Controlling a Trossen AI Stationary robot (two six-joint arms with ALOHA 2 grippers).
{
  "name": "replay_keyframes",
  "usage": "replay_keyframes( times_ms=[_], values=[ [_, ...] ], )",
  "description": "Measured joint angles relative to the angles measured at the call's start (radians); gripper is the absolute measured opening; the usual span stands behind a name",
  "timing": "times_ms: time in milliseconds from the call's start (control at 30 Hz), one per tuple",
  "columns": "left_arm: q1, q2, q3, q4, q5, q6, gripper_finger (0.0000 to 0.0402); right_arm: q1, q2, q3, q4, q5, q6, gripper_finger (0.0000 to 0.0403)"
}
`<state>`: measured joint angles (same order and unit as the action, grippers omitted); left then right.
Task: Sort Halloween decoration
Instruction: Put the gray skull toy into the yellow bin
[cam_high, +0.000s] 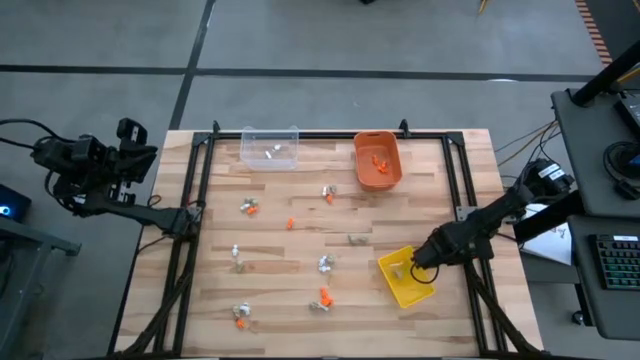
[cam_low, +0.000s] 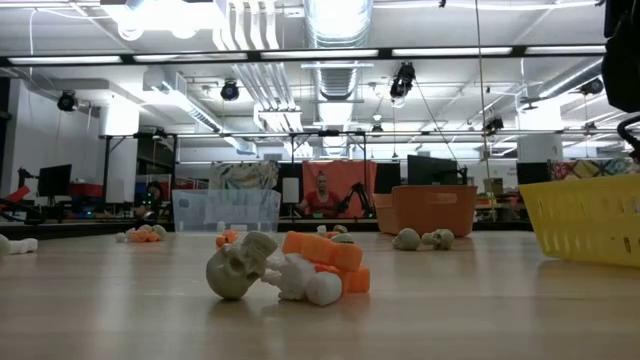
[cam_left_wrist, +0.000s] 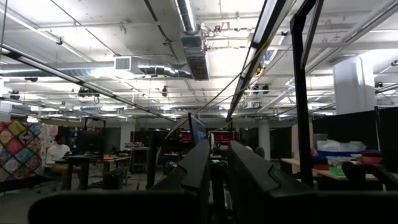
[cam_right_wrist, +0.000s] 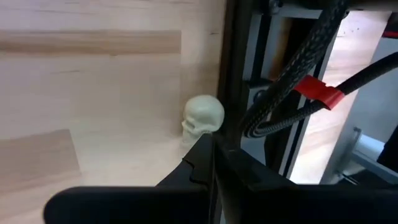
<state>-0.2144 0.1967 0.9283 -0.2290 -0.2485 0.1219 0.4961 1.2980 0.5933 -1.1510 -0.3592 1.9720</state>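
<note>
The right pincer (cam_high: 418, 262) is held just right of the yellow bin (cam_high: 405, 296), near the right edge of the wooden table (cam_high: 270, 285). Its two dark fingers (cam_right_wrist: 186, 169) are pressed tight together. A small pale skull (cam_right_wrist: 204, 117) is seen right at the tips of this pincer. The skull is not pinched there and only sits just past the tips.

The other Halloween trinkets are spread on the table, all well away from the right pincer, on the side towards the left arm. The one nearest to it is a dull little piece (cam_high: 355, 239). A silvery one (cam_high: 325, 264) and an orange one (cam_high: 322, 297) are found a bit further off. More are scattered beyond these (cam_high: 249, 207), and the furthest lie at the near left corner (cam_high: 241, 315). In the low view, a tan skull (cam_low: 238, 268) is seen touching orange (cam_low: 322, 250) and white (cam_low: 310, 286) bits.

An orange bin (cam_high: 358, 160) with orange bits inside is placed past the right pincer at the far edge. A clear bin (cam_high: 245, 145) is set further along that edge.

The left pincer (cam_high: 100, 165) is parked off the table, beyond its left edge. Its fingers (cam_left_wrist: 196, 168) are almost closed, and nothing is held.
</note>
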Motion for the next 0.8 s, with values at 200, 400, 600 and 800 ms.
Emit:
replay_keyframes(
  times_ms=[200,400,600,800],
  values=[
    [0.000,0.000,0.000,-0.001,0.001,0.002,0.0040,0.000,0.006,-0.022,0.037,0.021,0.042,0.0008],
    [0.000,0.000,0.000,-0.004,0.031,0.000,0.0040,0.002,0.024,-0.050,0.099,0.035,0.068,0.0009],
    [0.000,0.000,0.000,0.001,0.031,0.010,0.0040,0.005,-0.015,-0.038,0.076,0.151,0.162,0.0009],
    [0.000,0.000,0.000,0.011,0.031,0.017,0.0040,0.008,-0.087,0.007,0.023,0.183,0.173,0.0009]
  ],
)
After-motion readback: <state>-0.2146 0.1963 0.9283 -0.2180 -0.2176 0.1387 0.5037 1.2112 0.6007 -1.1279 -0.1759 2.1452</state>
